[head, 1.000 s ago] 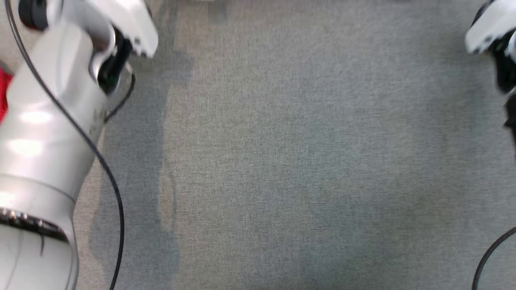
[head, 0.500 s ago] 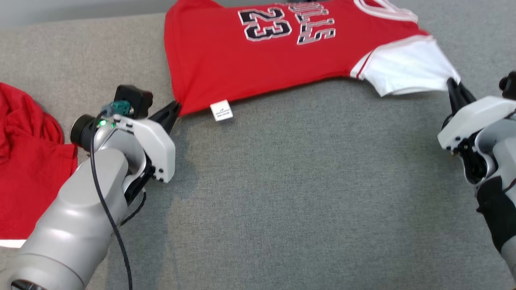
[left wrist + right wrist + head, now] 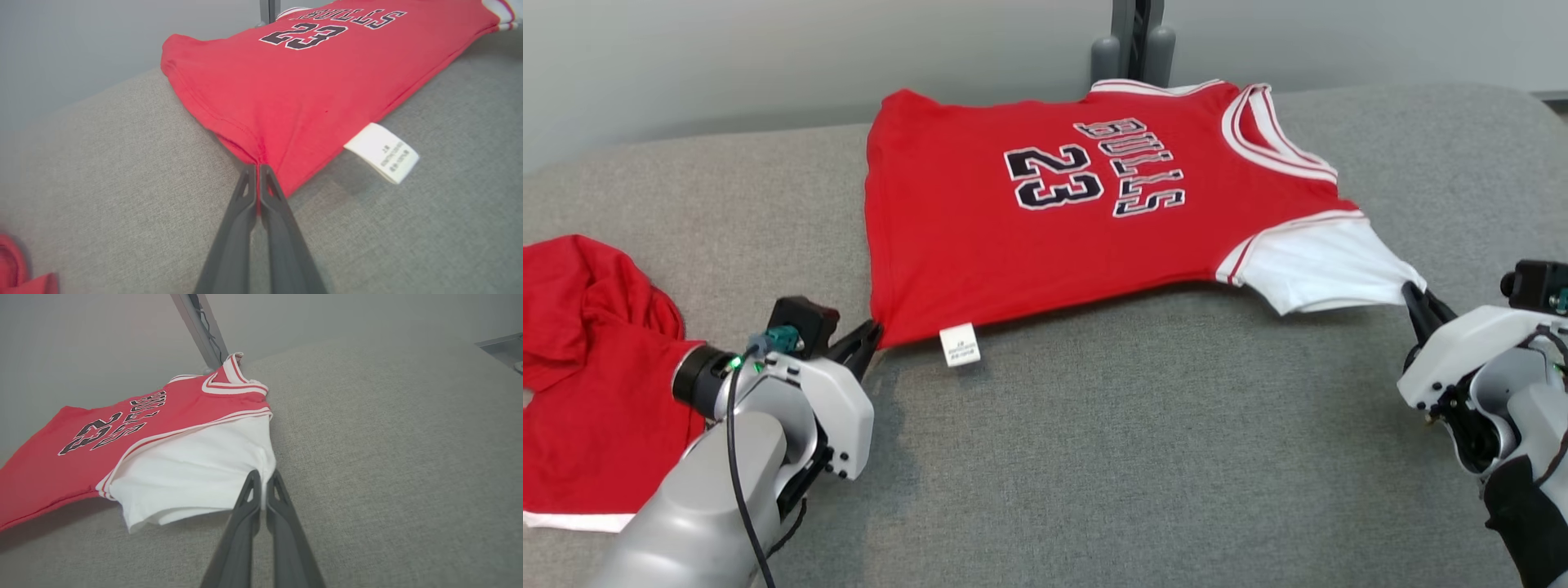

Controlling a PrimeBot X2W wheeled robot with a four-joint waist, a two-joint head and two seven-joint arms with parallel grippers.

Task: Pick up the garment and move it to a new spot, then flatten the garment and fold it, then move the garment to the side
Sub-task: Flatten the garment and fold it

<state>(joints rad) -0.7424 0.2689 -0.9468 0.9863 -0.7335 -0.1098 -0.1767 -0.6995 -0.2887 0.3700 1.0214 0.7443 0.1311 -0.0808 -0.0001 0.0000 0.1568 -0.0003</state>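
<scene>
- Head view: the red jersey (image 3: 1045,220) (number 23, its lettering sideways from this side) lies spread on the grey fabric surface (image 3: 1094,457), toward the far edge. The hem is at the left and the collar at the right.
- Head view: the left gripper (image 3: 872,333) is closed on the near hem corner. The white care label (image 3: 960,345) hangs from the near edge just beside that corner.
- Head view: the right gripper (image 3: 1413,296) is closed on the outer edge of the white sleeve (image 3: 1319,265), which is drawn to a point toward the fingertips.
- Head view: a second red garment (image 3: 588,367) lies crumpled at the far left of the same surface, well apart from the jersey. A dark metal post (image 3: 1135,37) stands behind the collar.
- Left wrist view: the two dark fingers (image 3: 241,228) are pressed together with the red hem corner pinched between their tips, and the cloth puckers there. The label sticks out of the side seam to the right. A scrap of the other red garment shows in the lower left corner.
- Right wrist view: the fingers (image 3: 286,539) are closed with the thin white sleeve edge between their tips. A shadow lies under the sleeve's near edge (I cannot tell if that edge touches the surface). The red body and collar lie beyond it, and the post rises behind them.
</scene>
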